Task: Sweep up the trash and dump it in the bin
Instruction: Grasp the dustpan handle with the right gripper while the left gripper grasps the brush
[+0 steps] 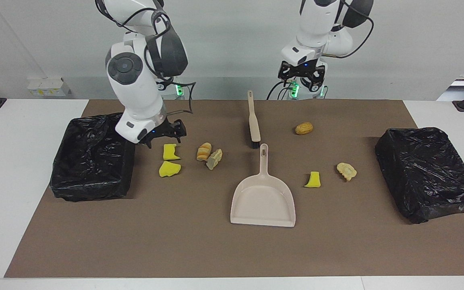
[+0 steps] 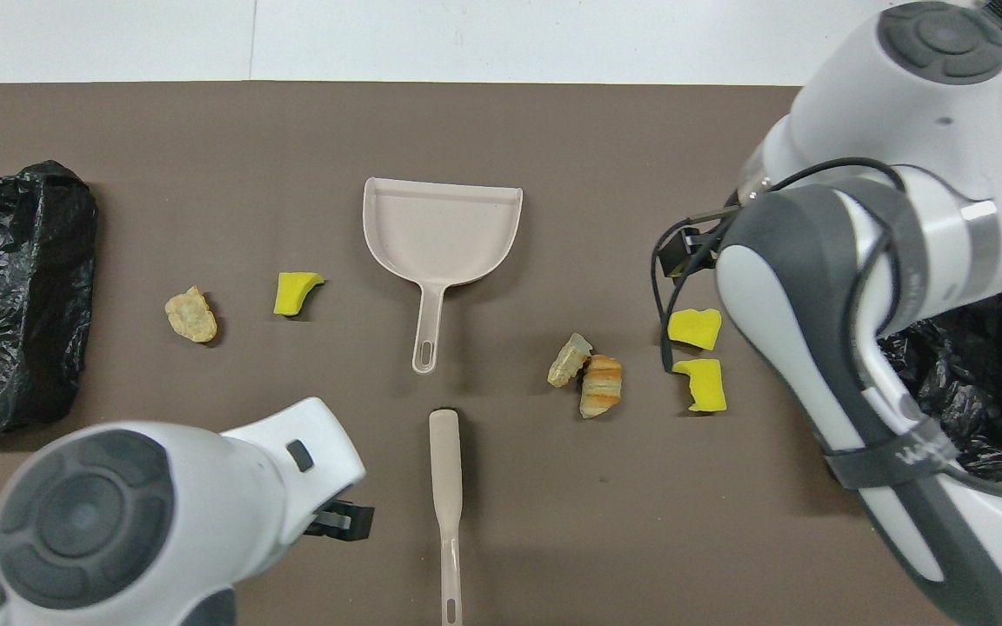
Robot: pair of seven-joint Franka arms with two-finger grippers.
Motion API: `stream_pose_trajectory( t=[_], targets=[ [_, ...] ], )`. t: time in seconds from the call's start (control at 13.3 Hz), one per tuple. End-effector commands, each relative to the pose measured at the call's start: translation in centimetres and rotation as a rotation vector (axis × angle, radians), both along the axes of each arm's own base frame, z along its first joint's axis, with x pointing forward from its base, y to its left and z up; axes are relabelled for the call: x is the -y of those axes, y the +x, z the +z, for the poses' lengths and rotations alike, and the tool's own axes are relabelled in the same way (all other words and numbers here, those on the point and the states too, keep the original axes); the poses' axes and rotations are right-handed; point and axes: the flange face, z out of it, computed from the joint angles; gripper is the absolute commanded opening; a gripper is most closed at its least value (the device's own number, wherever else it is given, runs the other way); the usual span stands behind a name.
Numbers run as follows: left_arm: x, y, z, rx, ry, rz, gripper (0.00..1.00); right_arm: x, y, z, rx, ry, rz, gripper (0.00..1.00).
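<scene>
Right hand (image 1: 163,135), open, hangs left of centre by yellow sponge chunks (image 1: 170,152); left hand (image 1: 301,76), open, top centre.

Robotics lab, two white Franka arms (image 1: 139,80) bolted at the edge of a white table (image 1: 14,161), green status lights at their bases, brown mat (image 1: 216,249) laid as a staged work area, bare grey wall, cables trailing.
</scene>
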Motion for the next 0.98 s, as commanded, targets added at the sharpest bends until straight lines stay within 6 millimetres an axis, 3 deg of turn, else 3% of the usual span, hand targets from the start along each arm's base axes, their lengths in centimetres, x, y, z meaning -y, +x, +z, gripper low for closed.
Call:
stream_pose_trajectory(
  t=[0.0,0.08,0.3,0.45,0.68,0.75,0.9],
  targets=[
    [2.8,-3.1,-4.0,0.028,-0.003,0.059,1.0,-6.0,0.8,-2.2,0.024,0.009,-0.086,1.0],
    [4.2,-4.2,-5.9,0.039,0.007,0.075,1.0,-8.9,0.6,-3.3,0.032,0.004,-0.124,1.0],
    [7.7,-7.4,-12.0,0.06,0.011,0.096,1.0,-15.0,0.4,-5.8,0.033,0.003,-0.234,1.0],
    [8.3,-8.5,-16.2,0.085,0.007,0.145,1.0,-19.9,-0.7,-8.0,0.044,0.001,-0.34,1.0],
    [9.5,-9.7,-18.1,0.068,0.011,0.175,1.0,-24.7,-1.8,-10.5,0.065,0.027,-0.412,1.0],
    [10.0,-11.3,-19.0,0.063,0.028,0.142,0.96,-25.8,-2.3,-10.9,0.075,0.036,-0.407,1.0],
    [10.2,-11.3,-19.4,0.07,0.016,0.139,0.9,-27.3,-3.0,-11.6,0.081,0.042,-0.409,1.0]
  ],
)
